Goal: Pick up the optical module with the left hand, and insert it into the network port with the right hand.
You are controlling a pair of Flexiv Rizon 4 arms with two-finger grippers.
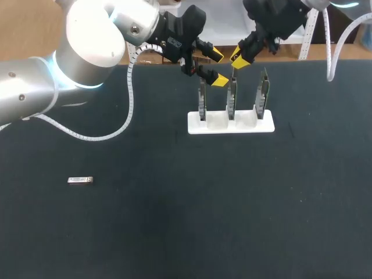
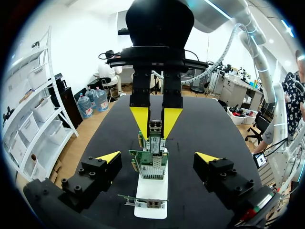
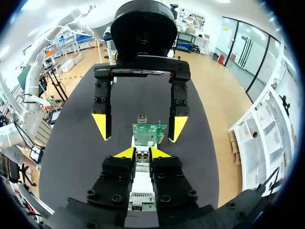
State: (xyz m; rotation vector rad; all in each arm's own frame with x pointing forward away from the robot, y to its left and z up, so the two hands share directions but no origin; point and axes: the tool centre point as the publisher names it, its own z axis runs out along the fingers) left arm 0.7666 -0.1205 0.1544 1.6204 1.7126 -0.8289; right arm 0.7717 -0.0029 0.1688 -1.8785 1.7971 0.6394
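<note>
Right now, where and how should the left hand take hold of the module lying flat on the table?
Probably across its two long sides, near mid-length, coming straight down. The module lies flat, long axis left to right in the head view, with bare table all round, so the open left hand can straddle its narrow width.

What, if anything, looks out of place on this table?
A small silver optical module lies flat and alone on the black table, far left of the white holder with its three upright cards. Nothing looks spilled or damaged.
</note>
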